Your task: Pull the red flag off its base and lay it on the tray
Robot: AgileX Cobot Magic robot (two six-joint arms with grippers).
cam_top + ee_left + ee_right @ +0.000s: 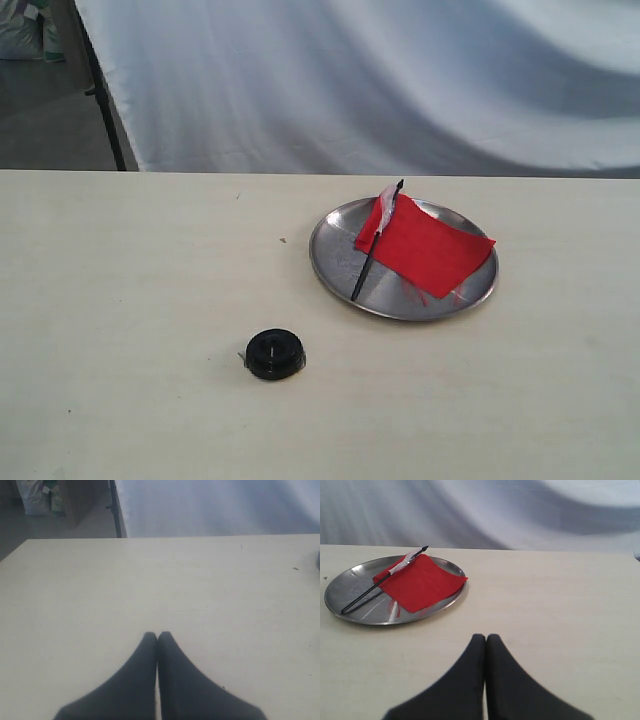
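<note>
The red flag (pixel 425 246) lies flat on the silver tray (pixel 335 262), its black stick slanting across the tray's left side with the tip toward the back. The right wrist view shows the same flag (pixel 420 582) resting on the tray (pixel 350 582). The black round base (pixel 275 354) stands alone on the table, in front and left of the tray, with nothing in its hole. My left gripper (pixel 157 636) is shut and empty over bare table. My right gripper (pixel 485 638) is also shut and empty, well apart from the tray. Neither gripper appears in the exterior view.
The cream table (pixel 120 300) runs to a far edge backed by a pale cloth (pixel 350 80). A black stand leg (pixel 103 95) and bags sit beyond the back left corner.
</note>
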